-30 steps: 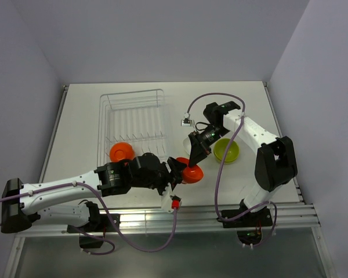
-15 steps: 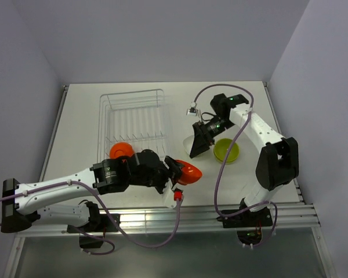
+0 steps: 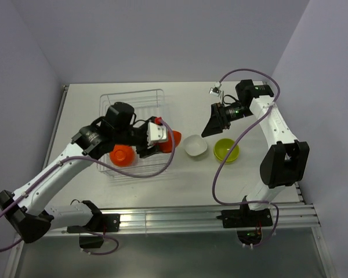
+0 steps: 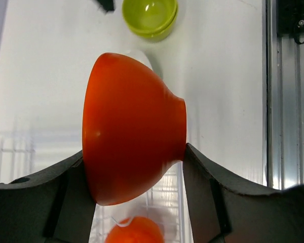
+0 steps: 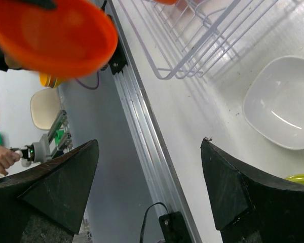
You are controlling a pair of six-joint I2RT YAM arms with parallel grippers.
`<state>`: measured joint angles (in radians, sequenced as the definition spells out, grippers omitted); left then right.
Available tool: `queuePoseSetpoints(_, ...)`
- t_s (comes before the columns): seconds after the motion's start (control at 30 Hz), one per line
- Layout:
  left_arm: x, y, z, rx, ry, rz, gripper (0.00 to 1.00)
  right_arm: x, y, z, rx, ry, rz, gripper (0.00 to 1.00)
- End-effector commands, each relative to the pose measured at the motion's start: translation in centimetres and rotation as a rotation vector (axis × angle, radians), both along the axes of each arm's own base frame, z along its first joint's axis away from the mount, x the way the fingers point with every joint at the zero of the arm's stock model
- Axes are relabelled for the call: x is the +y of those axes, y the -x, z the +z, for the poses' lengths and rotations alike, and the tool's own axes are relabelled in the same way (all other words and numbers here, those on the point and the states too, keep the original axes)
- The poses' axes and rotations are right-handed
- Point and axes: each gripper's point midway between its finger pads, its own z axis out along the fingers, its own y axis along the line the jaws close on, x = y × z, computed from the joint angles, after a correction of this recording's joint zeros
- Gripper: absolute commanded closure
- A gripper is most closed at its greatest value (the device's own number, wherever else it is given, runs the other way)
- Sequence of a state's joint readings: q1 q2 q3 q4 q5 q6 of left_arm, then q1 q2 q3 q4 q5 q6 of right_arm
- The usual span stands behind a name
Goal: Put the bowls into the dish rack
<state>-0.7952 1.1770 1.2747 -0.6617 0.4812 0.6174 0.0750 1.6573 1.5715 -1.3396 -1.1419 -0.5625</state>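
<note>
The left gripper (image 3: 164,141) has swung its clamped orange bowl (image 4: 131,157) to the dish rack's (image 3: 133,92) edge, where a second bowl (image 3: 122,155) sits behind its fingers; the right gripper (image 5: 149,162) is spread, empty.

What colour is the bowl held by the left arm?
The bowl is glossy orange-red; the left wrist view shows it best.

Top camera looks down from behind; close wrist cameras share the held orange bowl (image 4: 131,126).
</note>
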Motion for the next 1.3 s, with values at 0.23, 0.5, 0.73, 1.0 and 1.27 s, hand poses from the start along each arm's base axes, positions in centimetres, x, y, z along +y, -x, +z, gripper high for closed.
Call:
queuePoseSetpoints(0.23,5.5,-3.0,-0.6,0.338,0.041,0.038,0.98,0.1,3.8,0.4,0.087,-0.039,0.025,0.1)
queuePoseSetpoints(0.5,7.6,-3.6,-5.4,0.495,-0.113,-0.005,0.96,0.2,4.6,-0.4,0.115,-0.054,0.032,0.09)
queuePoseSetpoints(0.73,8.0,-3.7,-8.4,0.591,-0.202,-0.064,0.92,0.2,4.9,-0.8,0.127,-0.052,0.036,0.08)
queuePoseSetpoints(1.0,7.7,-5.7,-8.3,0.516,-0.181,-0.001,0.76,0.1,4.7,-1.0,0.123,-0.043,0.037,0.08)
queuePoseSetpoints(1.27,8.0,-7.6,-4.7,0.449,-0.085,0.106,0.52,0.1,1.5,-1.0,0.018,0.071,-0.068,0.09)
